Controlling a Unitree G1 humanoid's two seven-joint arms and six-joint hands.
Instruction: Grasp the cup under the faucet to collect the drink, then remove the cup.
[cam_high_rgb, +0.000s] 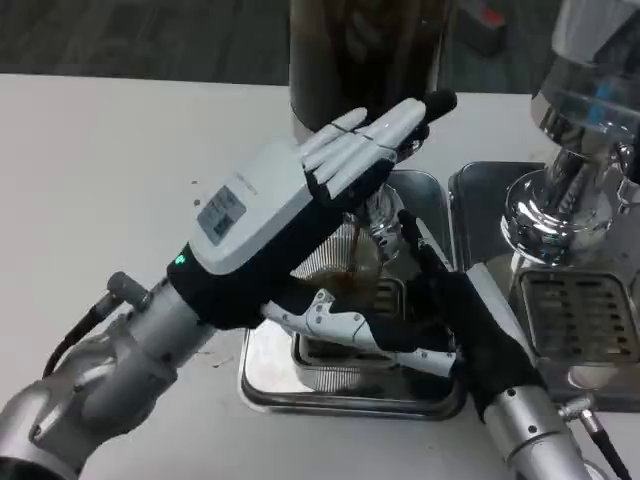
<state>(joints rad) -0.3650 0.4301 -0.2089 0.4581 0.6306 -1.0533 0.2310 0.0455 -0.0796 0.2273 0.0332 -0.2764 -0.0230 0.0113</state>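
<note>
A clear cup (338, 284) holding brown drink stands on the grate under the faucet (384, 218) of the dark drink tank (365, 50). A thin brown stream (357, 243) falls into it. My right hand (440, 320) comes in from the lower right and grips the cup, its white thumb round the near side. My left hand (300, 195) hangs over the cup, fingers stretched out flat and held up in front of the faucet. It hides most of the faucet and the cup's rim.
A silver drip tray (262, 385) sits beneath the cup. To the right stands a second chrome dispenser (575, 130) with its own tray and grate (580, 320). White table stretches away to the left.
</note>
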